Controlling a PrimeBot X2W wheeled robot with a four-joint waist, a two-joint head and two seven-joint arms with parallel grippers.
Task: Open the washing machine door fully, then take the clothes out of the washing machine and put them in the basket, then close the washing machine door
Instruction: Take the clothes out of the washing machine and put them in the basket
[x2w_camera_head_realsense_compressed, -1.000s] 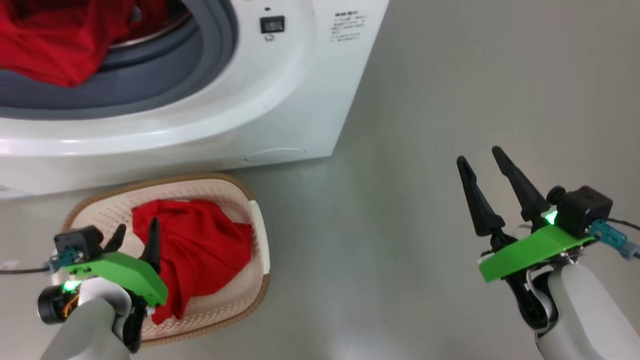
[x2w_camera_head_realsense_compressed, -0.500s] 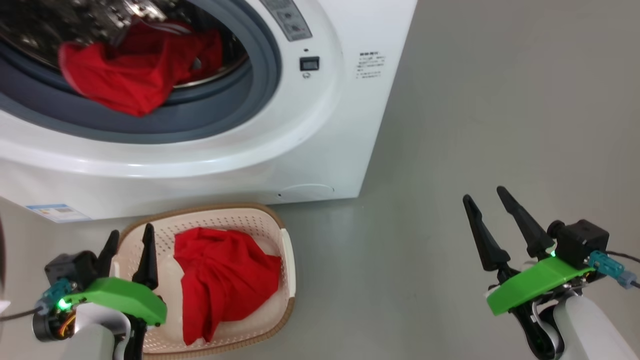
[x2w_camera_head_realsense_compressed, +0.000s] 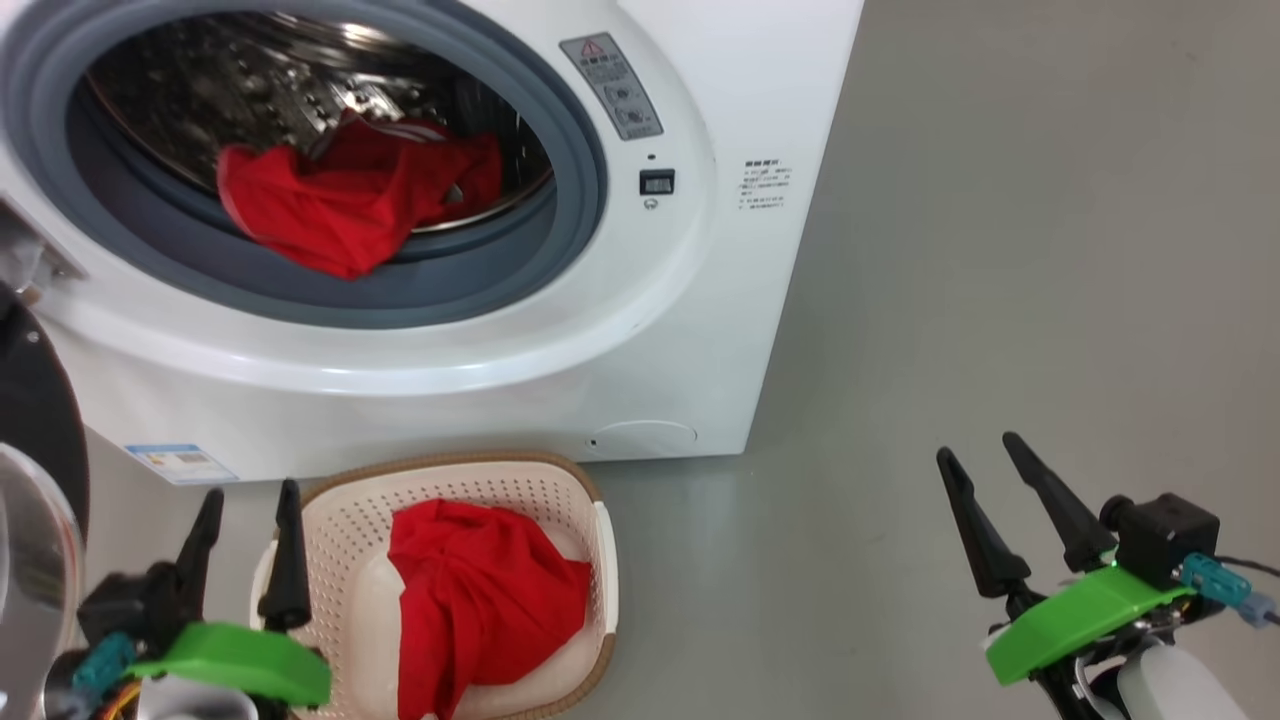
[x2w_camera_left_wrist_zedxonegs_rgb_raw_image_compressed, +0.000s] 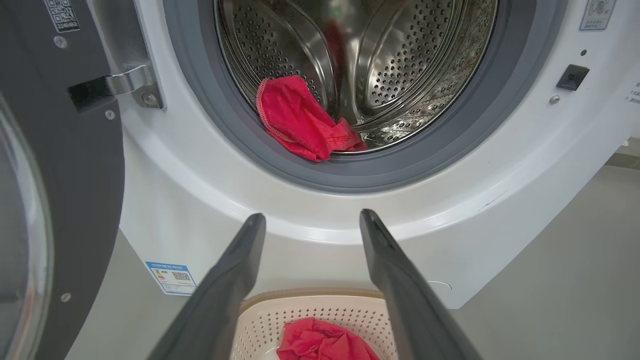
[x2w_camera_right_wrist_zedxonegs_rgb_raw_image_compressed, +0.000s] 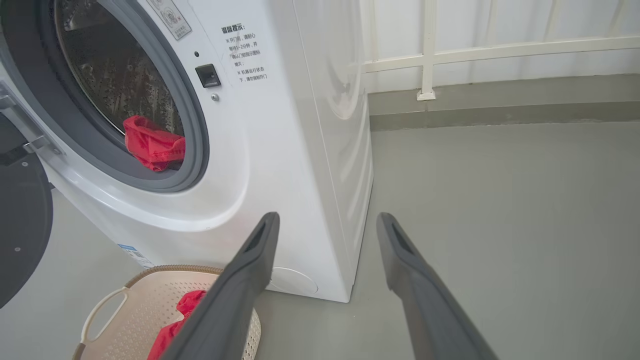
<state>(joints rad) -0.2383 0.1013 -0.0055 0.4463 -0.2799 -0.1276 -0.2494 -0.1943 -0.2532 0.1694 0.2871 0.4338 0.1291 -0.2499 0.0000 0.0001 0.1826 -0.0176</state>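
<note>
door (x2w_camera_left_wrist_zedxonegs_rgb_raw_image_compressed: 75, 175), black-rimmed round glass, open; we see one red garment (x2w_camera_head_realsense_compressed: 480, 600) in cream perforated basket (x2w_camera_head_realsense_compressed: 340, 520), another garment (x2w_camera_head_realsense_compressed: 330, 215) left in steel drum (x2w_camera_left_wrist_zedxonegs_rgb_raw_image_compressed: 400, 65); both arms' jaws apart.

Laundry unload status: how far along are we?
Done: the door is swung wide open, and one red garment lies in the basket. In hand: nothing; the left gripper and right gripper are both open and empty. Left: a second red garment sits at the front lip of the washing machine drum; move it, then close the door.
</note>
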